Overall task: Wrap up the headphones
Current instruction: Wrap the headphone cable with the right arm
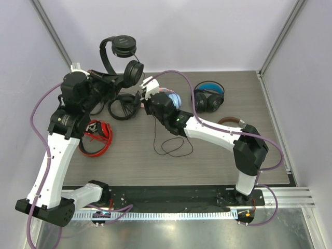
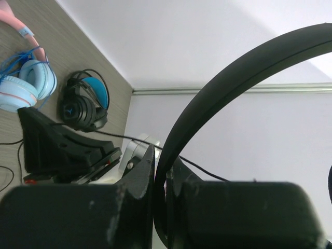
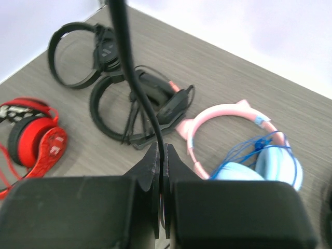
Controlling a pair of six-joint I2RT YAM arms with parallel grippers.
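The slim black headphones [image 1: 124,54] hang in the air at the back left, both round earcups showing in the top view. My left gripper [image 1: 111,79] is shut on their thin headband [image 2: 233,67], which arcs up out of the jaws [image 2: 163,155] in the left wrist view. My right gripper [image 1: 145,98] [image 3: 162,150] is shut on the thin black cable [image 3: 127,62], just right of the headphones. From there the cable [image 1: 155,137] drops to the table and ends in a loose loop.
On the table lie a pink-and-blue pair [image 1: 174,99] [image 3: 249,140], a bulky black pair with blue lining [image 1: 208,97] [image 2: 85,101], a red pair [image 1: 96,137] [image 3: 33,140], other black headphones [image 1: 122,106] [image 3: 119,104] and a brown headband [image 1: 231,120]. White walls enclose the sides.
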